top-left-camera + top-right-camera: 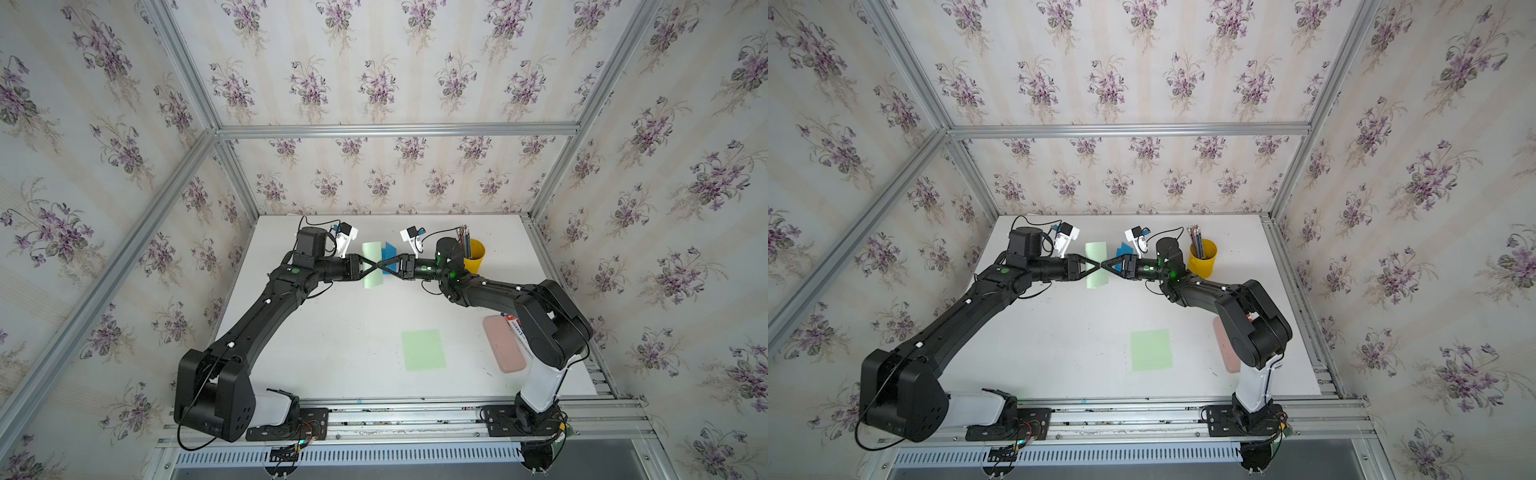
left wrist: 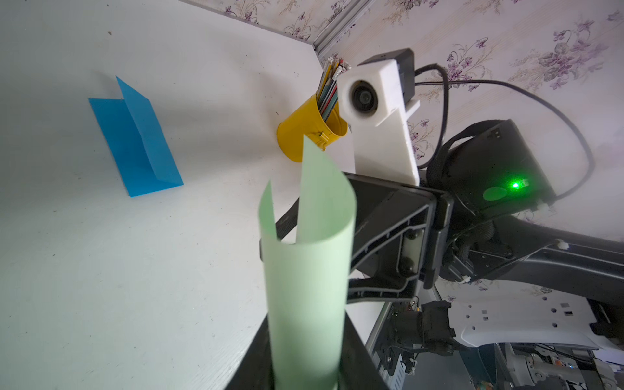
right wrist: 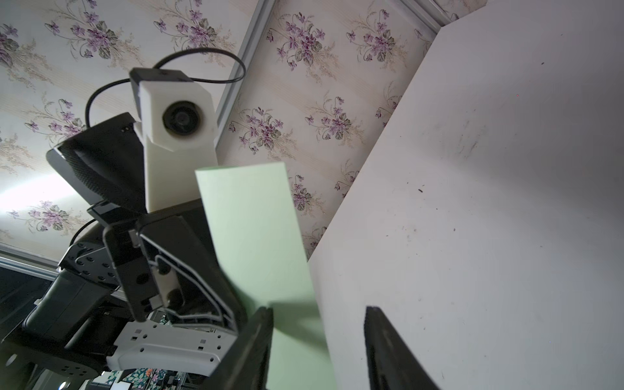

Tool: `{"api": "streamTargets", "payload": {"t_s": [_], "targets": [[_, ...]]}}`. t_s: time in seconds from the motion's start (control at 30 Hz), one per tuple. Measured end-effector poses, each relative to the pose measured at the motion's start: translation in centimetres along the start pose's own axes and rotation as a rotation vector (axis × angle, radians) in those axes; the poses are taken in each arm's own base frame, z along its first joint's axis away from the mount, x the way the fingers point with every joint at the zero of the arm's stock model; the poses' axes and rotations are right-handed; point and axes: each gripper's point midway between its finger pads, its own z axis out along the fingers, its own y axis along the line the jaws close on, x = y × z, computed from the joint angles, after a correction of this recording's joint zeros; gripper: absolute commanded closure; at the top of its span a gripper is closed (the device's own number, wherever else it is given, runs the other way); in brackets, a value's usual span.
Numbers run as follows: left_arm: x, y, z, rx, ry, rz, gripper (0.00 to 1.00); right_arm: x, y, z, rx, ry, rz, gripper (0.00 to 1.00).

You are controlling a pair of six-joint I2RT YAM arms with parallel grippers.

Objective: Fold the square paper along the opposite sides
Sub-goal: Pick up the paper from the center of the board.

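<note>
The curled paper (image 1: 371,249) was up over the counter (image 1: 332,332) at 12 o'clock, between the left tool (image 1: 374,266) and the right tool (image 1: 381,265). The folded paper (image 1: 390,249) lay just behind it. The cup (image 1: 476,253) stood at 2 o'clock. The flat paper (image 1: 423,350) lay at 5 o'clock, and the case (image 1: 500,345) at 4.

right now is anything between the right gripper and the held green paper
Nothing visible does. The paper, curled and shut in the left gripper, lies right at the right gripper, whose jaws stand open, with the sheet close beside one of them.
</note>
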Motion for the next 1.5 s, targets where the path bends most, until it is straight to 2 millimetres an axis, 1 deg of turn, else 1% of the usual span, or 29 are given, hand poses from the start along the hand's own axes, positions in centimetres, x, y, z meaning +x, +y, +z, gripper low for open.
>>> {"api": "streamTargets", "payload": {"t_s": [0.17, 0.23, 0.4, 0.43, 0.57, 0.67, 0.77, 0.87, 0.97, 1.07, 1.17, 1.23, 1.27, 1.4, 1.5], "targets": [[0.6, 0.6, 0.3, -0.007, 0.015, -0.007, 0.71, -0.2, 0.8, -0.1, -0.038, -0.001, 0.0, 0.75], [0.7, 0.7, 0.3, -0.008, 0.017, -0.009, 0.71, -0.2, 0.8, -0.1, -0.046, 0.002, 0.005, 0.8], [0.8, 0.9, 0.5, -0.014, 0.022, -0.007, 0.68, -0.5, 1.0, -0.2, -0.06, -0.002, 0.016, 0.99], [0.9, 1.0, 0.5, -0.016, 0.022, -0.006, 0.67, -0.5, 1.1, -0.2, -0.06, -0.003, 0.016, 1.0], [0.5, 1.4, 0.6, -0.031, 0.021, 0.001, 0.6, -0.8, 1.1, -0.3, -0.057, -0.003, 0.009, 1.0], [-0.2, 1.6, 0.3, -0.042, 0.009, 0.008, 0.47, -1.1, 1.4, -0.4, -0.046, -0.001, -0.015, 1.0], [-1.7, 2.1, -0.7, -0.055, -0.027, 0.004, 0.35, -1.4, 1.6, -0.6, -0.029, 0.003, -0.042, 1.0], [-3.0, 2.9, -2.3, -0.05, -0.077, -0.033, 0.29, -1.9, 2.1, -1.0, -0.017, 0.001, -0.072, 1.0], [-4.3, 2.9, -3.3, -0.005, -0.128, -0.066, 0.26, -2.5, 3.0, -1.3, -0.018, -0.002, -0.106, 1.0], [-4.6, 2.3, -3.3, 0.069, -0.14, -0.094, 0.24, -2.7, 4.1, -1.4, -0.038, 0.006, -0.138, 1.0], [-4.3, 2.0, -2.9, 0.138, -0.14, -0.132, 0.23, -3.2, 4.6, -2.0, -0.055, 0.011, -0.151, 1.0], [-4.1, 1.8, -2.7, 0.173, -0.137, -0.145, 0.22, -4.5, 4.5, -2.8, -0.042, -0.02, -0.159, 1.0], [-4.0, 1.6, -2.7, 0.186, -0.137, -0.147, 0.22, -4.7, 4.6, -3.0, -0.041, -0.026, -0.159, 1.0], [-3.8, 1.2, -2.7, 0.231, -0.137, -0.137, 0.21, -4.6, 5.7, -3.2, -0.065, -0.014, -0.17, 1.0], [-3.5, 0.9, -2.7, 0.263, -0.136, -0.138, 0.22, -4.9, 5.6, -3.4, -0.061, -0.023, -0.161, 1.0]]}}
